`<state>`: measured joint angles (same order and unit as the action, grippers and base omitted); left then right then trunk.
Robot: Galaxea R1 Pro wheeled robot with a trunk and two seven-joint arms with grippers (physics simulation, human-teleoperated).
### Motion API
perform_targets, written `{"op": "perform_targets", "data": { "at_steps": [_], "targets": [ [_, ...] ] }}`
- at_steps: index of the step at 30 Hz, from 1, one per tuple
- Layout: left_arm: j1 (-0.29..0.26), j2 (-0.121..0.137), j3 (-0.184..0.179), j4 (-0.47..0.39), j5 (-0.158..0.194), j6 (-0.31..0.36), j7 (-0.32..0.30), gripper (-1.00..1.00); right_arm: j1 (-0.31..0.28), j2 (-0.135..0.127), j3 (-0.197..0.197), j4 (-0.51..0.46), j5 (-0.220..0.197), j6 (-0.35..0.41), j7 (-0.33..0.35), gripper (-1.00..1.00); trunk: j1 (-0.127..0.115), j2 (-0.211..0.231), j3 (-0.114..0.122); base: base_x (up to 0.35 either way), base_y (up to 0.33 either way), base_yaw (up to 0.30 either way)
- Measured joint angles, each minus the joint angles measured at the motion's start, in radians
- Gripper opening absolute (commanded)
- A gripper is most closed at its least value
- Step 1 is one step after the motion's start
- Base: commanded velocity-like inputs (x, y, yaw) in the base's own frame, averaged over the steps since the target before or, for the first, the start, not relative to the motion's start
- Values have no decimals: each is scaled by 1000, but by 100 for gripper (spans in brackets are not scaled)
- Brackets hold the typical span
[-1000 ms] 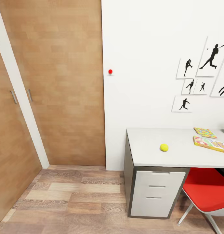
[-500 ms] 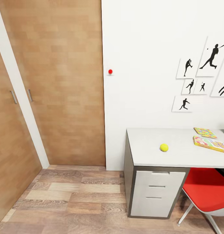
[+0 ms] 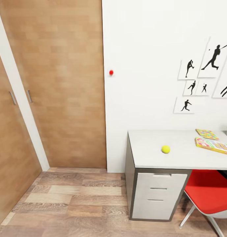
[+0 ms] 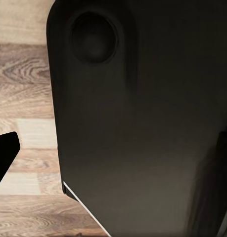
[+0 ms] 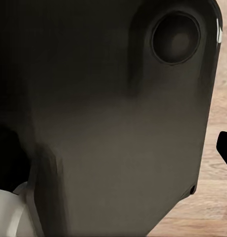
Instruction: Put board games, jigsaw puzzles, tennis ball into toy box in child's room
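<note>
Bright, even, sharp head view; soft shadow under the table [image 3: 149, 163] at 5 o'clock; wrist views dim, blurred.

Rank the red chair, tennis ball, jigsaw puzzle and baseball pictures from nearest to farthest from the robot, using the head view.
1. red chair: lower right, tucked in front of the table.
2. tennis ball: mid-table, toward its left end.
3. jigsaw puzzle: near the table's back edge.
4. baseball pictures: on the wall behind.

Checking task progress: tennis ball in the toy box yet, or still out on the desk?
Out. The tennis ball rests on the bare desk top, left of the board game and jigsaw puzzle.
</note>
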<state>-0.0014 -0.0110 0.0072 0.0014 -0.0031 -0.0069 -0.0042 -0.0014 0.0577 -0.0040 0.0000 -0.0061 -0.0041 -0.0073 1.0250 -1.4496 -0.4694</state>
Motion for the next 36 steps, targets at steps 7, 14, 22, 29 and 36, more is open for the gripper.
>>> {"op": "perform_targets", "data": {
  "at_steps": [7,14,22,29,36],
  "targets": [
    [0,1,-3,-2,-1,0,0,100,0,-4,1,0,-1,0,1,100,0,0,0,0,0,-244],
    [0,3,-10,-3,-2,-42,0,100,0,-4,1,0,-2,0,1,100,-15,28,13,0,0,-278],
    [0,5,-13,-3,-4,-77,2,100,0,-7,0,0,-2,0,0,100,-46,84,38,0,0,-280],
    [0,7,-13,-5,-5,-79,8,100,0,-10,-1,1,-4,0,-1,100,-73,133,60,0,0,-281],
    [0,32,-44,-69,-5,-78,67,100,1,-25,-2,1,-36,-36,-1,100,-100,182,82,0,0,-281]
  ]
}}
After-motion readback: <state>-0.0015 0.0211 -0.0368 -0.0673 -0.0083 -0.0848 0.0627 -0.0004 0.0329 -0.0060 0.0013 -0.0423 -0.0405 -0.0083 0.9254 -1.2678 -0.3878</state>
